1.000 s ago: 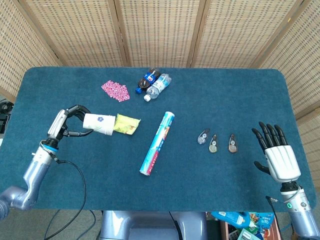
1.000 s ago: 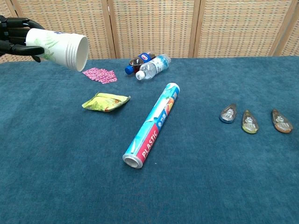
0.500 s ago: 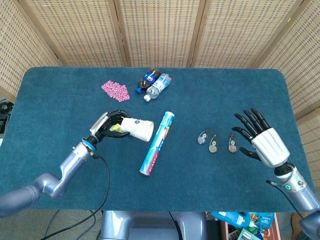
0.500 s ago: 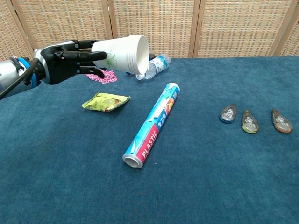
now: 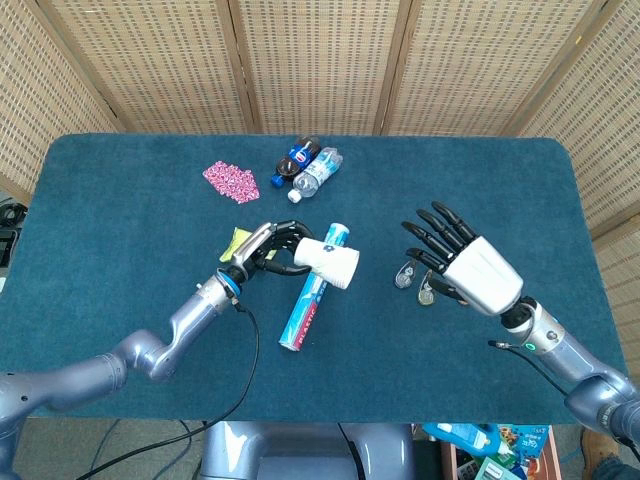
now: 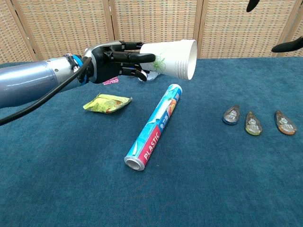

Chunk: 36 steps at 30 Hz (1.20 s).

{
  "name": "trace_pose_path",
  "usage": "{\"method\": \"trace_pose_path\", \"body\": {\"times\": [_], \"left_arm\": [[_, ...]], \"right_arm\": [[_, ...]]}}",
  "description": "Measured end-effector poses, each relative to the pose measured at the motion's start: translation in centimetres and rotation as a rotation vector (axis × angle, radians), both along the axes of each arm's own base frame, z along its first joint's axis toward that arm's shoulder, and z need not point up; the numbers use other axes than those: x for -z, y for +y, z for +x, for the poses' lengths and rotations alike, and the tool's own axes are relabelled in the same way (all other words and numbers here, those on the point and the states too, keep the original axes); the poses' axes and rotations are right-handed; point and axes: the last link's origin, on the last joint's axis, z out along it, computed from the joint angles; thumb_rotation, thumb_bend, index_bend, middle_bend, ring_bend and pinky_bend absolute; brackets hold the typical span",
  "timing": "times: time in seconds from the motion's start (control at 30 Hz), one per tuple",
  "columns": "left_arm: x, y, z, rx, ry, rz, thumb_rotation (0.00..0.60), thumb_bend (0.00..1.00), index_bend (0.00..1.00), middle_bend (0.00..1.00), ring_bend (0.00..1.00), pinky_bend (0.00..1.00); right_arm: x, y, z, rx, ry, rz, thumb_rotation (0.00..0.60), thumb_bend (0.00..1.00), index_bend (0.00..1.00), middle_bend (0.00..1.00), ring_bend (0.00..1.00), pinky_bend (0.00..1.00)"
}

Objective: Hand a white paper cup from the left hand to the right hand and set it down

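My left hand [image 5: 266, 247] [image 6: 116, 62] grips a white paper cup [image 5: 330, 263] [image 6: 171, 59] by its base. The cup lies on its side in the air, mouth pointing right, above the plastic-wrap roll [image 5: 314, 287] [image 6: 154, 127]. My right hand [image 5: 462, 266] hovers open with fingers spread, to the right of the cup and apart from it, over the small oval trinkets [image 6: 253, 122]. In the chest view only two dark fingertips [image 6: 288, 45] of that hand show at the top right.
A yellow-green snack packet [image 6: 107, 102] lies left of the roll. Two bottles [image 5: 309, 168] and a pink patterned packet [image 5: 231, 181] sit toward the back. The blue table [image 5: 120, 200] is bounded behind by wicker screens [image 5: 320, 60].
My left hand has carried the cup rightward, from the table's left side to above the roll. My right hand has risen and moved left toward the cup, fingers still spread.
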Motion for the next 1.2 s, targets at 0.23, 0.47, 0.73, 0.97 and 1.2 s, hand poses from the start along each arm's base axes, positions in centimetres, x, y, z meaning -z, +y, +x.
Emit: {"method": "trace_pose_path", "body": {"times": [0.23,0.47,0.73,0.97,1.2], "left_arm": [[0.4,0.1,2.3,0.031,0.028,0.008,0.6,0.19,0.49,0.52,0.49,0.47],[0.7,0.0,3.5,0.035,0.036,0.007,0.6,0.19,0.49,0.52,0.49,0.47],[1.1,-0.3,3.9,0.037,0.039,0.001,0.6,0.19,0.49,0.52,0.49,0.47],[1.3,-0.4,3.8,0.035,0.042,0.001,0.6,0.19,0.49,0.52,0.49,0.47],[1.4,-0.5,3.9,0.036,0.042,-0.004,0.6,0.19,0.49,0.52,0.49,0.47]], "right_arm": [[1.5,-0.3,2.0,-0.032,0.002,0.032,0.6,0.25,0.41,0.18,0.06,0.0],[3.0,-0.5,3.0,-0.041,-0.005,0.057,0.6,0.25,0.43,0.18,0.06,0.0],[4.7,-0.8,4.6,-0.069,-0.009,0.071,0.6,0.32,0.44,0.19,0.06,0.0],[5.7,-1.1,5.7,-0.082,-0.014,0.065,0.6,0.39,0.47,0.2,0.06,0.0],[5.8,-1.3,5.8,-0.081,-0.017,0.058,0.6,0.42,0.5,0.13,0.06,0.01]]}}
